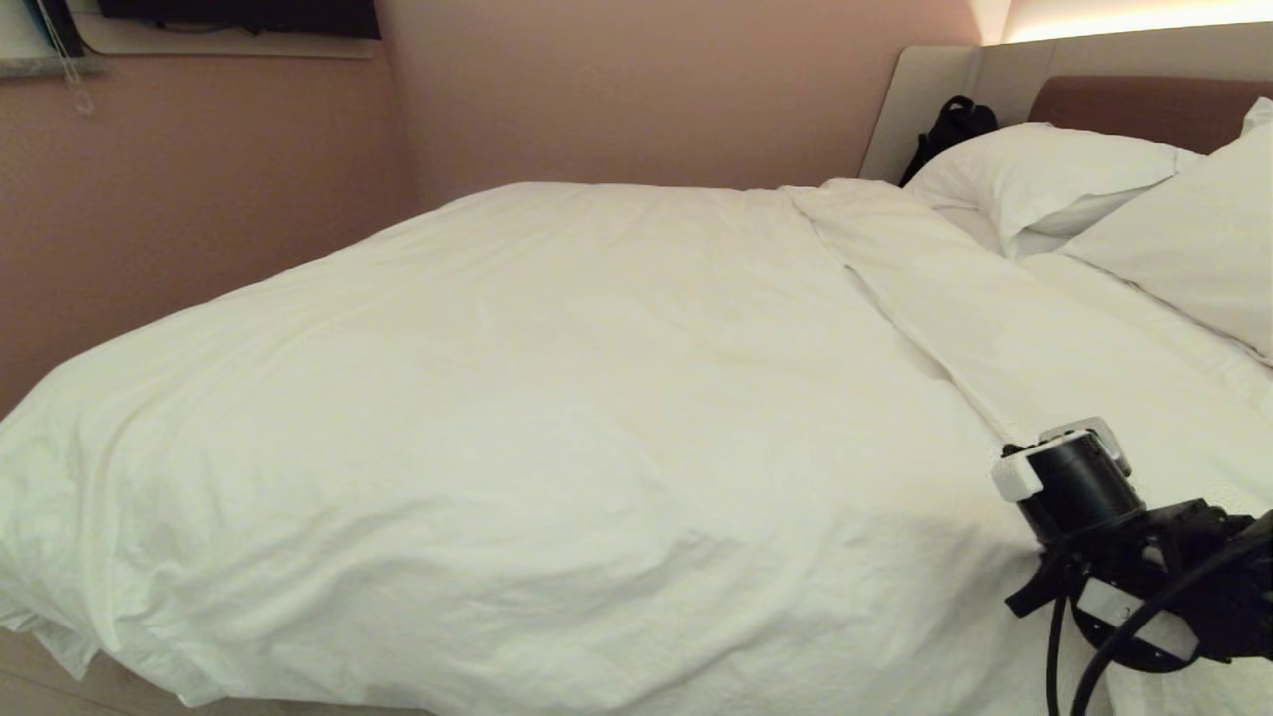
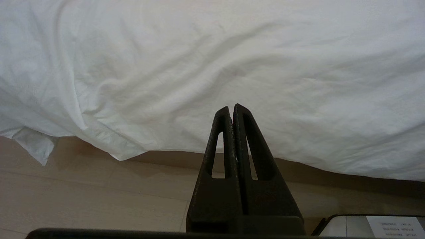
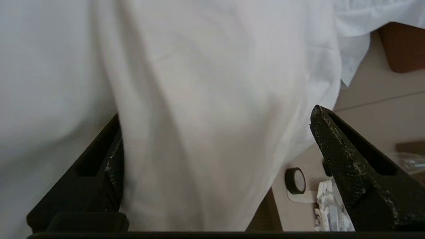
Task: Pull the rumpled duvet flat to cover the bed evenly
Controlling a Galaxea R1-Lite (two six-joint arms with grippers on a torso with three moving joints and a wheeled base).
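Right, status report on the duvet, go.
Left gripper shut, parked low by the bedside. Right gripper open, a fold of duvet between its fingers, not clamped. Duvet spread over the bed, top turned back below the pillows. Nothing blocking.

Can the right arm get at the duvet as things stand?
Probably yes: the right gripper is open, and a fold of the duvet already lies between its fingers, with nothing in the way.

Bed base [image 2: 99, 186] mostly under the duvet [image 1: 517, 398]; right claw [image 3: 215, 159] tip behind cloth
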